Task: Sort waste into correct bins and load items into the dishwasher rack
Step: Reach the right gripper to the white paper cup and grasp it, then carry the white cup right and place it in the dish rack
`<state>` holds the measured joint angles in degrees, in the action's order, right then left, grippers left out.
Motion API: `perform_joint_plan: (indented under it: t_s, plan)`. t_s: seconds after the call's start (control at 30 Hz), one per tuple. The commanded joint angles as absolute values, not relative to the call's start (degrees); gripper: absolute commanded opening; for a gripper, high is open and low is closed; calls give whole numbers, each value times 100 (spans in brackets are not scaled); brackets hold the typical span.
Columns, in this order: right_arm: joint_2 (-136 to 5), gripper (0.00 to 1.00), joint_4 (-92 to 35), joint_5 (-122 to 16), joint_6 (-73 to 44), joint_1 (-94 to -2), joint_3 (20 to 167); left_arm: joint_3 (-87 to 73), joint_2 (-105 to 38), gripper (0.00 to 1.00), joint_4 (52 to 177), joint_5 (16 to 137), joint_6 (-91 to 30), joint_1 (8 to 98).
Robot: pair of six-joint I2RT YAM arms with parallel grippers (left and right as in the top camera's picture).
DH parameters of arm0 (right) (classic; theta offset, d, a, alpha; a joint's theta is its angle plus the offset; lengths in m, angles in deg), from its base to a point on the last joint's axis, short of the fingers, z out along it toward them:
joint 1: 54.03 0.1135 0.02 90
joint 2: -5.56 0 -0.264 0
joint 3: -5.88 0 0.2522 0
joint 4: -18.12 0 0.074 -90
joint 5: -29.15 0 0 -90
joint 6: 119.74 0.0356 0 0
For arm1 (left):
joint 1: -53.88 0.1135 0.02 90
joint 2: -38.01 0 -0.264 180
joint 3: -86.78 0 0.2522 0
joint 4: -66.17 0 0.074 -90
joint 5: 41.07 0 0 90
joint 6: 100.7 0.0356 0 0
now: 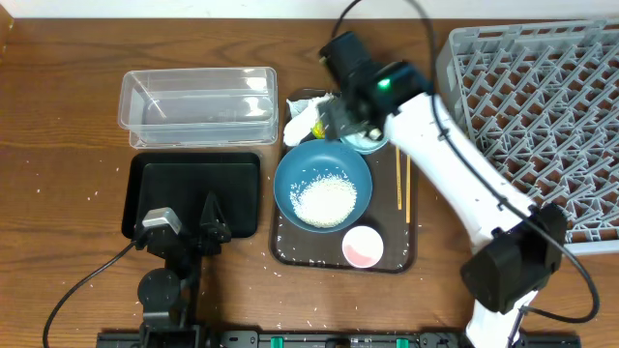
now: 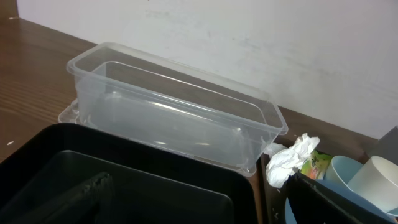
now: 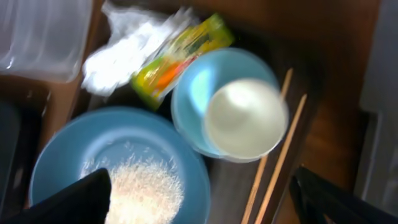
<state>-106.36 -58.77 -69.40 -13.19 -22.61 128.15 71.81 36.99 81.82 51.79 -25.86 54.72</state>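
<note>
The clear plastic tub [image 1: 193, 106] sits just behind the black tray-bin [image 1: 193, 184], whose near edge the left gripper [image 1: 208, 217] overhangs. To their right the brown serving tray [image 1: 401, 259] carries the blue bowl [image 1: 290, 179] heaped with rice [image 1: 324, 201], 1 pink cup [image 1: 362, 246] and 2 chopsticks [image 1: 403, 182] side by side, with crumpled tissue [image 1: 300, 121] at its far-left corner. The white right arm [image 1: 455, 184] reaches over the tray's far end, covering most of a light-blue bowl [image 1: 368, 145], and the grey dishwasher rack [image 1: 542, 116] fills the right side.
</note>
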Motion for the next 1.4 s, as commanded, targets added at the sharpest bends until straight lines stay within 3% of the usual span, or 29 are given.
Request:
perform_joint_plan:
  t_s: [0.0,0.1,0.2,0.37,0.73,0.8,1.0,1.37]
  plan:
    - [-10691,82,-5608,-6567,-1266,-2574,12726,7279,3697,91,8378,5133,-2533,5444]
    - [-10809,70,-5267,-6250,-1264,-2755,12610,7279,3697,91,8378,5133,-2533,5444]
    - [-10977,68,-5079,-6186,-1264,-2786,12553,7279,3697,91,8378,5133,-2533,5444]
    - [-11296,55,-5012,-6295,-1264,-2749,12553,7279,3697,91,8378,5133,-2533,5444]
    - [-11856,43,-5134,-6381,-1258,-2736,12553,7279,3697,91,8378,5131,-2533,5444]
    - [-11856,36,-5154,-6381,-1258,-2714,12553,7279,3697,91,8378,5131,-2533,5444]
    - [-11840,2,-5298,-6381,-1258,-2657,12564,7279,3697,91,8378,5131,-2533,5444]
    - [-10793,1,-5698,-6368,-1264,-3002,12850,7279,3697,91,8378,5133,-2533,5444]
